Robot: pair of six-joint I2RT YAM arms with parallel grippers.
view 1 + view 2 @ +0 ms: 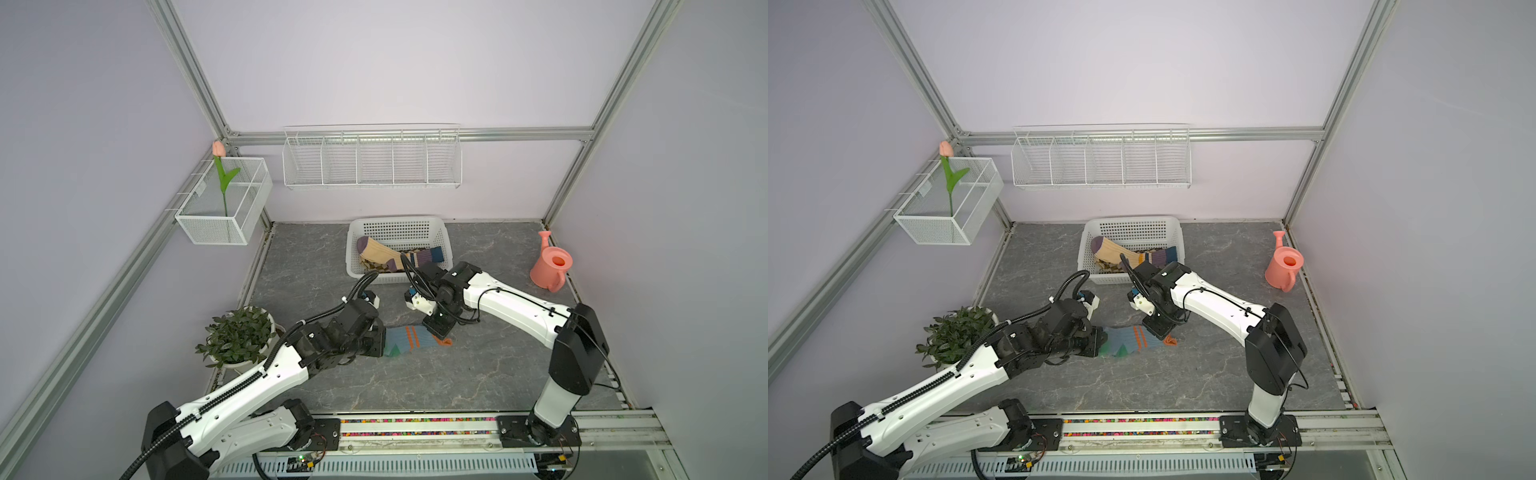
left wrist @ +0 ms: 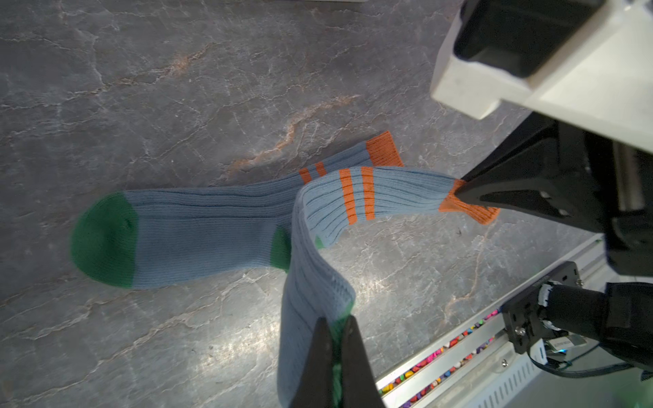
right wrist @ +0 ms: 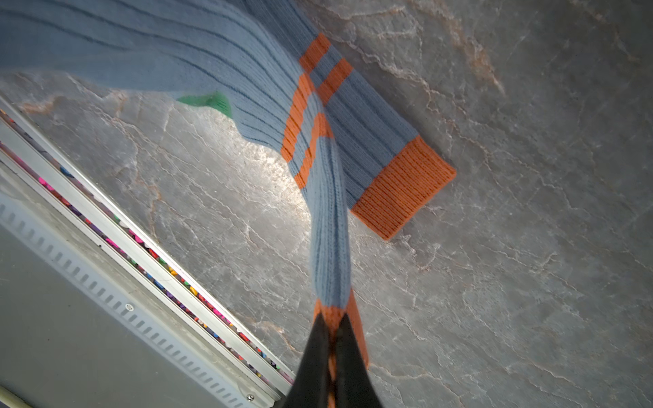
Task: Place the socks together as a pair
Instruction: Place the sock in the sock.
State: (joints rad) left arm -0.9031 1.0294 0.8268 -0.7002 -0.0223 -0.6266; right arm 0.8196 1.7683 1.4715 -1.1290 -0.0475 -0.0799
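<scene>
Left fingers (image 2: 325, 335) clamp green toe of the held blue-grey sock (image 2: 399, 190), right fingers (image 3: 318, 339) clamp its orange cuff. Mate sock (image 2: 198, 233) lies flat on worktop (image 2: 176, 88) just below. Step: laying 2nd over 1st. Next, I reckon: untwist, align cuff w/ cuff, lower, release. No writing legible.

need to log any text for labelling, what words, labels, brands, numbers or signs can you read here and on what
No text can be read.
Too blurred: small label by the rail mount.
Too small: clear tag on the mesh bin.
No print on held blue sock, flat blue sock, white basket, watering can.
</scene>
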